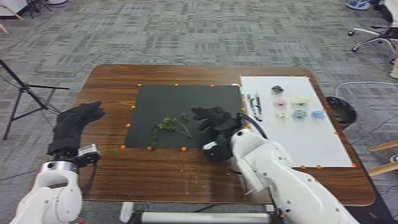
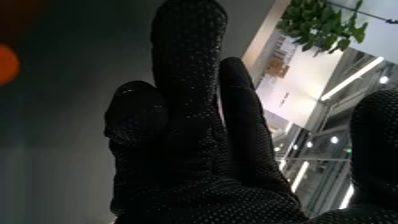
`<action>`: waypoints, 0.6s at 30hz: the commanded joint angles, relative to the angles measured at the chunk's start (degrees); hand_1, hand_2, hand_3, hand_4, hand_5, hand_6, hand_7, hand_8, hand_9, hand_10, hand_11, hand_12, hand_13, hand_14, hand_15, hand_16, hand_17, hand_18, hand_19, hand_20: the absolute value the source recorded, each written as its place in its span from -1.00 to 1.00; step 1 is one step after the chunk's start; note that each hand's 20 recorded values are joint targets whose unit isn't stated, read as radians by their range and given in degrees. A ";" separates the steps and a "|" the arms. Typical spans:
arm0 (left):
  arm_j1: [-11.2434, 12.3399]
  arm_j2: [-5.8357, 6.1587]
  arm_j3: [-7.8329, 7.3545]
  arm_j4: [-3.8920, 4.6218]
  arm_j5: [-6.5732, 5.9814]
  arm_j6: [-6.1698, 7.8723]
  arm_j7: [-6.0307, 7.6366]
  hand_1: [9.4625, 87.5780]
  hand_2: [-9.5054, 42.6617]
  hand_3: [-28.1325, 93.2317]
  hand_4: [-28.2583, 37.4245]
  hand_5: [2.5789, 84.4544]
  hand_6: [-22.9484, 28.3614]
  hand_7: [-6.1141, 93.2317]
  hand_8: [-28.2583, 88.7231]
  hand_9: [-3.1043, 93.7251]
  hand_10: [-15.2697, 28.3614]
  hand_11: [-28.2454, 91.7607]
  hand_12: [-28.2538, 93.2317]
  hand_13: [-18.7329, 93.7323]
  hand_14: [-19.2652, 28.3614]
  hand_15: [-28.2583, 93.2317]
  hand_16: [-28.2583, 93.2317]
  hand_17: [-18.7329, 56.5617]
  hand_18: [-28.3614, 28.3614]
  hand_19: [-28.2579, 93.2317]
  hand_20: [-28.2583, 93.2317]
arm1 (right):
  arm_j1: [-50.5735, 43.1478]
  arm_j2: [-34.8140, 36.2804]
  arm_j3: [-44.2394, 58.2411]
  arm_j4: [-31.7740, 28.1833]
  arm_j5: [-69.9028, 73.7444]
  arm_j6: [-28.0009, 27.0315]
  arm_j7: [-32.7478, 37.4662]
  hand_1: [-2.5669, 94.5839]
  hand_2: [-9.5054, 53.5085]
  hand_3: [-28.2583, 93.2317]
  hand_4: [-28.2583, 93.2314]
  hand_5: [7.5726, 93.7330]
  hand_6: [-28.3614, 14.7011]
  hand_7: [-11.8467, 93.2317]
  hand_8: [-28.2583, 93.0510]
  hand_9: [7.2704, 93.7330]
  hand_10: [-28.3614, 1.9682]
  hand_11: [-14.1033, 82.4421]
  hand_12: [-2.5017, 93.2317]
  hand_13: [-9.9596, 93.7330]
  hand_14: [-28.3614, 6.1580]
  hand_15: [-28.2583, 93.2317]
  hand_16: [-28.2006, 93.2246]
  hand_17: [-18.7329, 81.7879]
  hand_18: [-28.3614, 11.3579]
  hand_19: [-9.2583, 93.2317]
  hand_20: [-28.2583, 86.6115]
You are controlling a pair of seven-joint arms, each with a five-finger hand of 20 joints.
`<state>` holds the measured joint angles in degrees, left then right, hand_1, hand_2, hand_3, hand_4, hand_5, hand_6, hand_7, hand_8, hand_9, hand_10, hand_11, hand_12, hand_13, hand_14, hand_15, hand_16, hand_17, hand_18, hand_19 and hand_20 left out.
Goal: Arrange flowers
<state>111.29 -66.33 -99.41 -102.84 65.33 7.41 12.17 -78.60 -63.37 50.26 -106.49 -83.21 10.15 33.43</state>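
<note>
Lying in the head view on a flat black mat over the brown wooden desk, a thin-stemmed green leafy sprig sits just left of the black-gloved right hand. The black-gloved left hand is over the desk's left side, well apart from the sprig, fingers loosely extended and holding nothing. Right of the right hand, small rounded pieces in pink, yellow, teal and blue rest on a white rectangular sheet.

In the right wrist view, the right hand is released: long fingers extended, one bent a little (the shorter-looking one), thumb apart. Green leaves appear beyond the fingers; whether they are the sprig's, I cannot tell.
</note>
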 commanded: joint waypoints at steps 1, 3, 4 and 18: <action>0.41 -0.71 -0.15 -0.38 0.28 -0.64 -0.55 -0.57 -0.31 0.56 -0.92 0.34 0.02 -0.57 -0.63 0.19 0.39 -0.16 -0.30 0.14 0.60 -0.11 -0.50 -0.19 0.44 -0.32 -0.16 | -1.86 -0.77 -1.76 -2.25 3.26 -2.62 0.04 -0.55 -0.53 0.23 -0.63 0.13 -0.03 -0.69 -0.60 0.31 -0.51 -0.54 -0.68 0.89 0.03 0.04 -0.04 0.58 -0.23 0.80 0.04; 0.45 -0.82 -0.16 -0.41 0.27 -0.67 -0.55 -0.57 -0.31 0.56 -0.92 0.34 0.02 -0.57 -0.63 0.19 0.39 -0.16 -0.30 0.13 0.60 -0.12 -0.50 -0.20 0.44 -0.32 -0.16 | -2.07 -0.80 -2.31 -2.24 3.43 -2.88 -0.55 -0.55 -0.52 0.23 -0.63 0.13 -0.03 -0.69 -0.60 0.31 -0.51 -0.54 -0.68 0.89 0.03 0.04 -0.04 0.58 -0.23 0.80 0.04; 0.55 -0.88 -0.20 -0.44 0.30 -0.70 -0.54 -0.57 -0.31 0.56 -0.92 0.34 0.02 -0.57 -0.63 0.19 0.39 -0.16 -0.30 0.13 0.60 -0.11 -0.50 -0.20 0.44 -0.32 -0.16 | -2.26 -0.94 -2.30 -2.33 3.68 -3.22 -0.53 -0.55 -0.52 0.23 -0.63 0.13 -0.03 -0.69 -0.60 0.31 -0.50 -0.54 -0.68 0.88 0.03 0.05 -0.04 0.58 -0.23 0.80 0.03; 0.78 -0.82 -0.36 -0.57 0.16 -0.52 -0.60 -0.57 -0.31 0.56 -0.91 0.34 0.02 -0.57 -0.63 0.19 0.39 -0.16 -0.30 0.14 0.60 -0.11 -0.50 -0.20 0.44 -0.32 -0.16 | -1.26 -0.45 -1.26 -3.00 4.79 -2.26 -1.53 -0.54 -0.51 0.25 -0.63 0.13 -0.03 -0.69 -0.59 0.31 -0.49 -0.54 -0.68 0.89 0.05 0.05 -0.03 0.57 -0.24 0.80 0.03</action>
<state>111.46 -66.77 -99.46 -102.95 65.37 7.30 12.01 -80.62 -64.23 47.83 -108.37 -78.49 6.12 32.99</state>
